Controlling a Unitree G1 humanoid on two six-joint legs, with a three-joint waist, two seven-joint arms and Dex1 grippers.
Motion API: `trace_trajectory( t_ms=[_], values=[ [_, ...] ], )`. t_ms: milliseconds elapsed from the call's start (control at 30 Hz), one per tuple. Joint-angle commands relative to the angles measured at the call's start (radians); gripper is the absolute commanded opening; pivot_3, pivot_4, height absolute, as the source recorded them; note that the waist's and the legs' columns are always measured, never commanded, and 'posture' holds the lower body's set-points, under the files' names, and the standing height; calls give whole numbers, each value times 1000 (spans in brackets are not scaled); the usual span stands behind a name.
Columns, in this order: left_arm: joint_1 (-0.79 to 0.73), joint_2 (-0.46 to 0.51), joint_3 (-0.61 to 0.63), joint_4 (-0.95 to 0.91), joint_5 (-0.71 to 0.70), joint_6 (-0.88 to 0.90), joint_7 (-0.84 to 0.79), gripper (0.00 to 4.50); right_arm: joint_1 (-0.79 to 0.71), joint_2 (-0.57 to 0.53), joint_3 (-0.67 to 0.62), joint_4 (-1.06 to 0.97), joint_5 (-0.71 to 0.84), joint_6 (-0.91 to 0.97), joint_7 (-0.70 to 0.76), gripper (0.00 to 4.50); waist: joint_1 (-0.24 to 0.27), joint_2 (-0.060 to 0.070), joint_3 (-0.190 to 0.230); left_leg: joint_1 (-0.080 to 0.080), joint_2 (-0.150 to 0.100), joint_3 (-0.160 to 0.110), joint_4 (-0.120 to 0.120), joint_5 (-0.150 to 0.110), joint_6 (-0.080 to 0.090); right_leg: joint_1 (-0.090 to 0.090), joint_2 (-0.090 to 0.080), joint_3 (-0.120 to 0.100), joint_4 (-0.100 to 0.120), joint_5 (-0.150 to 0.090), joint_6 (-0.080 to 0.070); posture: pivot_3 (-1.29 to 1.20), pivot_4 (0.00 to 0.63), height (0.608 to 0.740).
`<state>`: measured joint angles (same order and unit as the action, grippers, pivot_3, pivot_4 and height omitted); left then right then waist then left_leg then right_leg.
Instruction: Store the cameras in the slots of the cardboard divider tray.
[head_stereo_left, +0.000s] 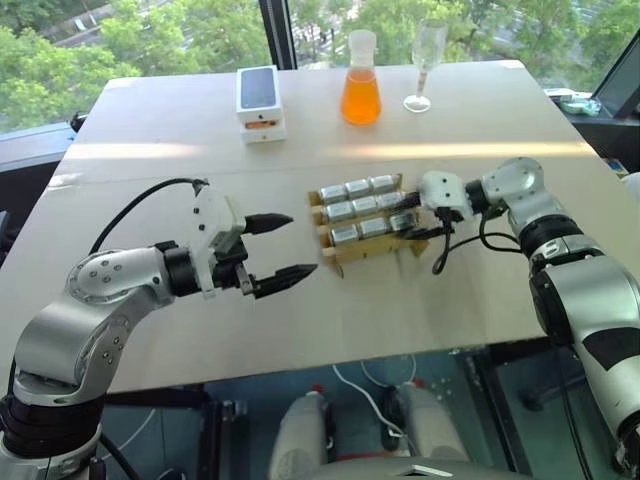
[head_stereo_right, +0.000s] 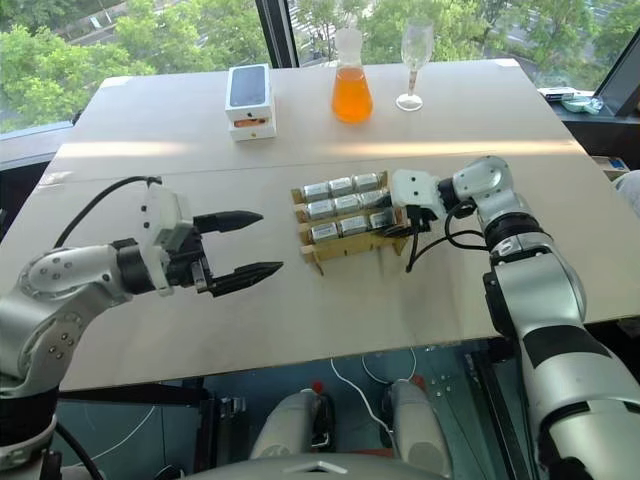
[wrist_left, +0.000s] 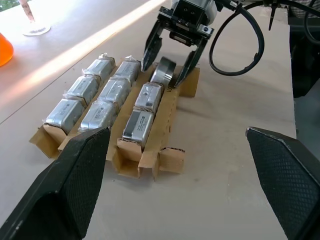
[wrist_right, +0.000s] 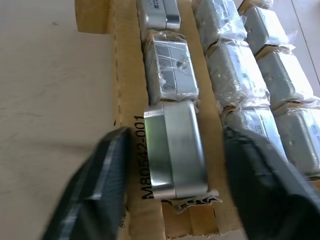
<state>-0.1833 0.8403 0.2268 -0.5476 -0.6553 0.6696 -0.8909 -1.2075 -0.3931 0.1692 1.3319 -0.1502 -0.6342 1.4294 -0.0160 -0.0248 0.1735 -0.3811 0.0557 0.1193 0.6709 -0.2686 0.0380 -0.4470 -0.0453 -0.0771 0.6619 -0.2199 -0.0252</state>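
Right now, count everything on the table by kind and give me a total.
Cameras in the cardboard divider tray: 9
Cardboard divider tray: 1
White phone boxes: 2
Flask of orange liquid: 1
Empty wine glass: 1
Total: 14

The pale table (head_stereo_left: 150, 130) carries the cardboard divider tray (head_stereo_left: 338, 258) near centre; the white phone boxes lie at eleven o'clock of it, an orange-filled flask (head_stereo_left: 360, 92) (glass beside it (head_stereo_left: 425, 65)) at twelve.

Bright window daylight stripes the table (head_stereo_left: 180, 150); near fingers (wrist_right: 95, 190) blurred
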Motion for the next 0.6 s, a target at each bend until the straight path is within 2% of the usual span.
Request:
trace_trajectory(
  t_ms=[33,233,400,533,600],
  values=[
    [-12,15,11,-29,-12,-17,-4,4500,-21,-22,-21,-13,-2,-28,-8,4464,0,0,0,0,0,0,0,0,0,0,0,0,0,0,0,0,150,740],
    [-26,11,-7,-11,-2,-26,-11,4500,-5,-62,-110,-43,93,-15,69,4464,1,0,0,0,0,0,0,0,0,0,0,0,0,0,0,0,150,740],
    [-5,-11,-17,1,16,-46,2,4500,89,-96,-218,-140,258,101,183,4464,1,0,0,0,0,0,0,0,0,0,0,0,0,0,0,0,150,740],
    [45,-42,-2,20,41,-85,34,4500,249,-122,-272,-329,380,242,168,4464,2,0,0,0,0,0,0,0,0,1,0,-1,0,0,0,0,150,740],
    [119,-85,23,43,66,-121,70,4500,432,-133,-335,-507,449,355,47,4464,3,0,0,0,0,0,0,0,0,1,-1,0,0,0,0,0,150,740]
  ],
)
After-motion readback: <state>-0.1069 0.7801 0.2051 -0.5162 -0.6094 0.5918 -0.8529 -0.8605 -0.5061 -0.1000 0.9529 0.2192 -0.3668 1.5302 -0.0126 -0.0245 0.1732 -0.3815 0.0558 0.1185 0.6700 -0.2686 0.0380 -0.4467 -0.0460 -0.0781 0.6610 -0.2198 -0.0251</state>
